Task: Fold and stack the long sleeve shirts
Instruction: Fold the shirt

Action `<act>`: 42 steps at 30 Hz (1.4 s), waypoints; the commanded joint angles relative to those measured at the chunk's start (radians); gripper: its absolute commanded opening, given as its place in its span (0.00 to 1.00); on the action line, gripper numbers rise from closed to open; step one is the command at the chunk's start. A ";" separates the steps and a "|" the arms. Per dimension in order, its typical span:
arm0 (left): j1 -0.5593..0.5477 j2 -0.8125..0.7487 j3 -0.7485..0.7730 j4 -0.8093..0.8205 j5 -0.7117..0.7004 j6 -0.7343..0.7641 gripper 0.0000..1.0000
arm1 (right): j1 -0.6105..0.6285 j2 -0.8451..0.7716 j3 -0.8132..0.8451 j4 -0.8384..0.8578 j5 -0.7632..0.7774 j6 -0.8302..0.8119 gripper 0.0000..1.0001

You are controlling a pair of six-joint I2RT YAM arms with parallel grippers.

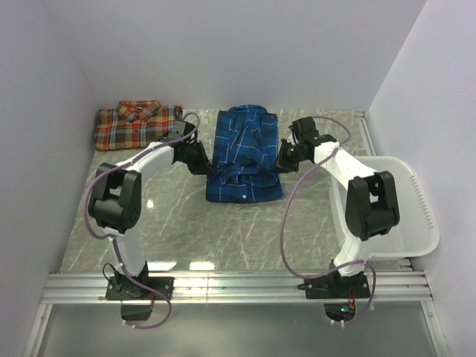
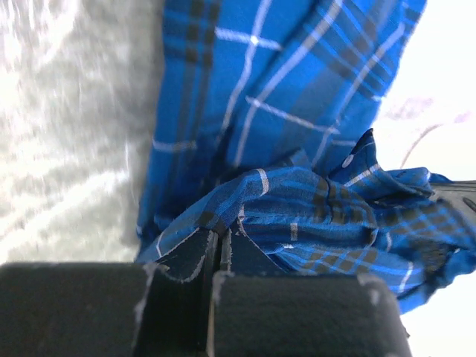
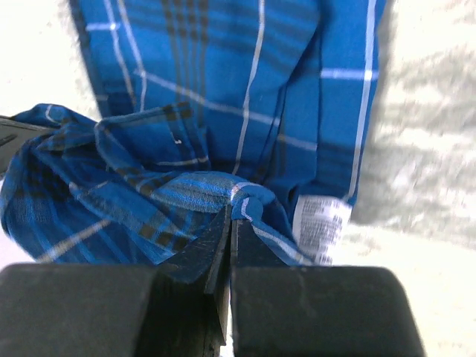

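The royal blue plaid shirt (image 1: 245,154) lies partly folded in the middle of the table. My left gripper (image 1: 210,169) is shut on its left edge; in the left wrist view the cloth (image 2: 297,216) is pinched between the closed tips (image 2: 220,236). My right gripper (image 1: 282,161) is shut on its right edge; the right wrist view shows a fold of blue cloth (image 3: 186,193) clamped at the tips (image 3: 232,212), next to a white care label (image 3: 321,221). The red-orange plaid shirt (image 1: 136,123) lies folded at the back left.
A white plastic basket (image 1: 394,216) stands at the right, beside my right arm. White walls close the back and sides. A metal rail (image 1: 238,286) runs along the near edge.
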 commanded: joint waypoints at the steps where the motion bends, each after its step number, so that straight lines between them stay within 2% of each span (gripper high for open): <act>1: 0.008 0.049 0.067 0.040 -0.005 0.024 0.02 | -0.020 0.060 0.065 0.041 0.030 -0.024 0.00; 9: 0.007 0.130 0.171 0.064 -0.063 0.038 0.08 | -0.054 0.145 0.088 0.074 0.064 -0.036 0.02; 15: 0.008 0.172 0.202 0.068 -0.087 0.056 0.20 | -0.060 0.188 0.102 0.100 0.056 -0.050 0.09; 16: 0.008 0.169 0.199 0.071 -0.091 0.056 0.27 | -0.060 0.180 0.099 0.106 0.056 -0.051 0.10; 19: 0.008 0.144 0.197 0.087 -0.115 0.053 0.39 | -0.059 0.147 0.093 0.121 0.073 -0.054 0.26; 20: 0.008 0.138 0.205 0.082 -0.121 0.053 0.44 | -0.060 0.139 0.096 0.120 0.081 -0.057 0.37; 24: 0.012 0.083 0.224 0.070 -0.173 0.058 0.56 | -0.060 0.071 0.116 0.109 0.152 -0.088 0.52; 25: 0.010 0.071 0.227 0.068 -0.181 0.061 0.62 | -0.060 0.032 0.121 0.110 0.165 -0.094 0.53; 29: 0.010 0.011 0.236 0.087 -0.198 0.079 0.70 | -0.051 -0.093 0.084 0.150 0.209 -0.116 0.54; 36: 0.010 -0.055 0.283 0.003 -0.203 0.119 0.70 | 0.094 -0.239 -0.037 0.176 0.191 -0.195 0.52; 42: 0.018 -0.217 0.224 -0.045 -0.285 0.185 0.73 | 0.188 -0.208 -0.141 0.202 0.216 -0.185 0.50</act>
